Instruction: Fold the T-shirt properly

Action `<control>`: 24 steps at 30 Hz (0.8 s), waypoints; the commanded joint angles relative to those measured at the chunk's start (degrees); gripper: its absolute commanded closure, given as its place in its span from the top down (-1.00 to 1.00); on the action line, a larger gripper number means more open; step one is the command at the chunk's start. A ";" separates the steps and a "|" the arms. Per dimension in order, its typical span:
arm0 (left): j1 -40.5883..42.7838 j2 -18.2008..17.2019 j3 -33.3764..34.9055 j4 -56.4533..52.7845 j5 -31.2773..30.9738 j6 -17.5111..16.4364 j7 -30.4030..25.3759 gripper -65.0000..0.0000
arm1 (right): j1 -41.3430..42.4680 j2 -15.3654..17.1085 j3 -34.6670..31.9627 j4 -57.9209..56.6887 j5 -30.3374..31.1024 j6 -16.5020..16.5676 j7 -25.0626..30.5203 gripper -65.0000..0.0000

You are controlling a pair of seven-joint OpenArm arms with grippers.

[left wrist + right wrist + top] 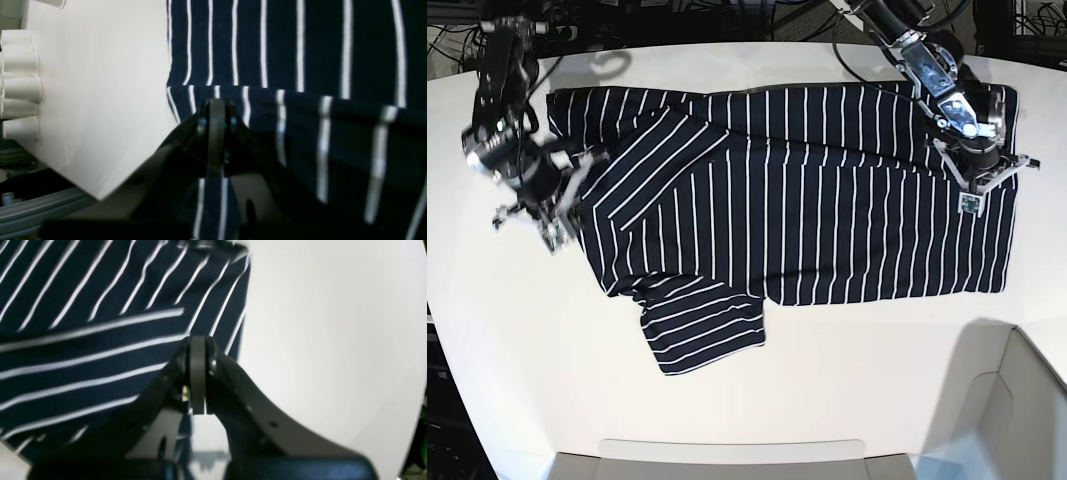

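- A white table (527, 350) is covered by the striped T-shirt (807, 210).
- Both claws, left gripper (217, 110) and right gripper (197, 346), are closed; no cloth is between the jaws.

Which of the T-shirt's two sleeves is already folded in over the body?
The sleeve at the upper left of the base view, beside the right gripper; its stripes run diagonally across the T-shirt. The other sleeve sticks out flat onto the table.

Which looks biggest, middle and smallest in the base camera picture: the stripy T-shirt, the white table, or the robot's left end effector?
Largest to smallest:
1. White table, filling nearly the whole picture.
2. Striped T-shirt, spread across much of the table.
3. Left end effector, small, at the shirt's edge. It sits higher, nearer the camera, yet looks smallest.
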 commanded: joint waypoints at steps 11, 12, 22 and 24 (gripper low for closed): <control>-0.68 0.01 0.10 1.09 0.03 0.51 -0.79 -1.00 | 24.46 -1.69 -2.05 -25.85 -0.31 -0.51 -4.50 -1.00; -0.68 0.01 0.10 1.09 0.03 0.51 -0.79 -1.00 | 25.52 -1.96 -2.40 -28.58 -0.92 -0.60 -4.33 -1.00; -0.59 0.01 0.01 1.09 0.03 0.51 -0.70 -1.00 | 23.93 -6.35 -2.57 -40.18 -17.19 -0.60 3.14 -1.00; -0.59 0.01 0.01 0.92 0.03 0.51 -0.70 -1.00 | 22.44 -6.27 -2.57 -39.39 -17.80 -0.60 2.79 -1.00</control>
